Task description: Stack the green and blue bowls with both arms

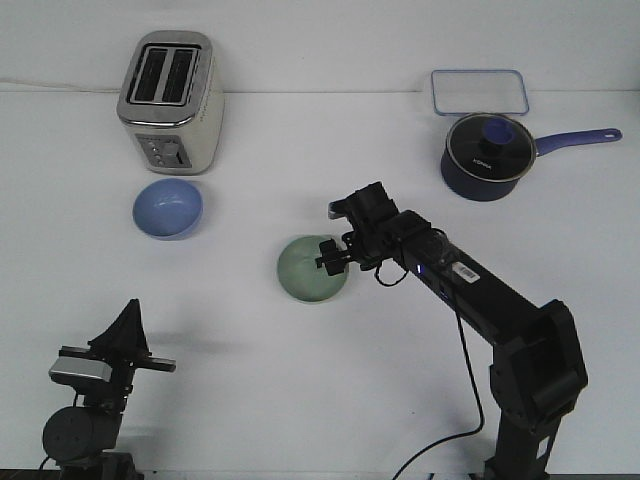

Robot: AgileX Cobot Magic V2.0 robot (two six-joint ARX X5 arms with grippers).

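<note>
Lettering on saucepan lid (487, 141) and arm sticker (463, 270) unreadable.

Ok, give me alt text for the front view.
The right arm's tool reaches the rim of a green bowl mid-table. A blue bowl sits by a toaster; the left tool waits near the front edge.

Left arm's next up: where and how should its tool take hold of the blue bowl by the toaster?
Grip the blue bowl by its thin rim, coming straight down with one finger inside and one outside. It sits upright and open, smooth-walled. Use the near rim, away from the toaster close behind it.
</note>
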